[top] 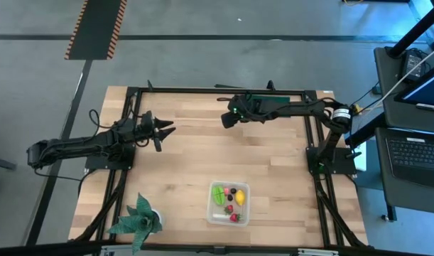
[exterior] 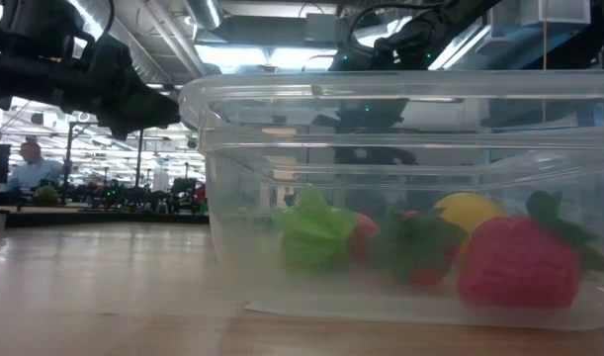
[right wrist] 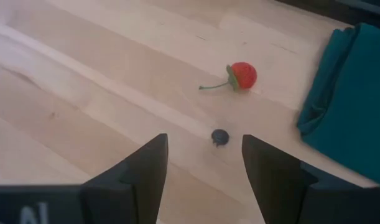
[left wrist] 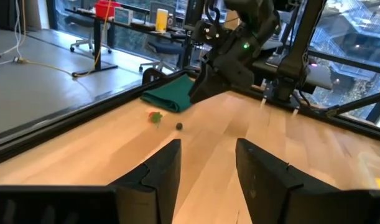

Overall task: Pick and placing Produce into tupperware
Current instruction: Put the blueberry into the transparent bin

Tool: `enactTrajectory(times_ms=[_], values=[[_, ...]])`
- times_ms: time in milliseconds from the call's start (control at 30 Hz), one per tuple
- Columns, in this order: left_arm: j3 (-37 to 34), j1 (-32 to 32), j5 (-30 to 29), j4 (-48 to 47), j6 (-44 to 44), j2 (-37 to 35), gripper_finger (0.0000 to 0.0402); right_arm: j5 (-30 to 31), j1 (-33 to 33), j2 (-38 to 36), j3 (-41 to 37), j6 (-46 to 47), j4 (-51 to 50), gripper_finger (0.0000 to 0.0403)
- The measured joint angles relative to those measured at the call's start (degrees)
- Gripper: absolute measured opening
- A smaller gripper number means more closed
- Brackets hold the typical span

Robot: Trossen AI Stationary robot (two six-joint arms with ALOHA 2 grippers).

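Note:
The clear tupperware (top: 229, 203) stands near the table's near edge and fills the low view (exterior: 400, 198). Inside it lie a light green piece (exterior: 316, 232), a yellow lemon (exterior: 468, 210) and a red strawberry (exterior: 519, 262). A tiny dark berry (right wrist: 220, 137) and a red berry with a green stem (right wrist: 242, 75) rest on the wood toward the far side; the left wrist view shows them as well (left wrist: 179, 126) (left wrist: 155, 116). My right gripper (right wrist: 205, 168) (top: 224, 119) hovers open just above the dark berry. My left gripper (left wrist: 208, 168) (top: 167, 129) is open, empty, left of centre.
A folded dark green cloth (right wrist: 348, 93) lies beside the berries near the far edge. A teal leafy plant (top: 138, 217) stands at the near left corner. Black frame rails (top: 217, 90) run around the table. Bare wood lies between the grippers and the tupperware.

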Motion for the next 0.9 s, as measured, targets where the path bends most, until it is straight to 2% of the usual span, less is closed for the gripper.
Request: enactTrajectory(times_ms=[333, 667, 900], values=[[0.0, -0.1, 0.0, 0.0, -0.2, 0.0, 0.0141, -3.6, -0.9, 5.3, 0.0, -0.2, 2.4, 0.0208], [0.0, 0.0, 0.0, 0.0, -0.3, 0.0, 0.0154, -2.9, -0.9, 9.0, 0.0, -1.8, 5.0, 0.0208], [0.0, 0.0, 0.0, 0.0, -0.3, 0.0, 0.0146, -1.0, -1.1, 9.0, 0.0, -3.3, 5.0, 0.0208]])
